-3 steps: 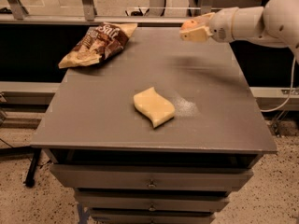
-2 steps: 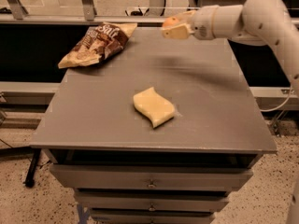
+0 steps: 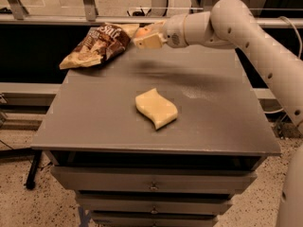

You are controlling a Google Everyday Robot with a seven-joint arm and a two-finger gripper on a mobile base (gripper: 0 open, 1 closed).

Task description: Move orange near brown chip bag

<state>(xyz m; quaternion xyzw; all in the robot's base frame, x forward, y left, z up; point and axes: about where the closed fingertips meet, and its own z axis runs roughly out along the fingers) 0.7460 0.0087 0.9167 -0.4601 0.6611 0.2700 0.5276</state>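
Note:
The brown chip bag [image 3: 96,45] lies crinkled at the back left corner of the grey table, its white "Salt" lettering facing up. My gripper [image 3: 146,36] hangs above the back of the table, just right of the bag. It is shut on the orange [image 3: 143,32], a small round fruit that shows between the tan fingers [image 3: 150,41]. The orange is held above the table top, close to the bag's right end. The white arm reaches in from the upper right.
A pale yellow wavy sponge [image 3: 156,108] lies near the middle of the grey table [image 3: 94,122]. Drawers are below the table's front edge. A metal rail and glass panels run behind the table.
My gripper has moved left along the back of the table with the orange in it, from the right side to just beside the chip bag. The bag and the sponge have not moved.

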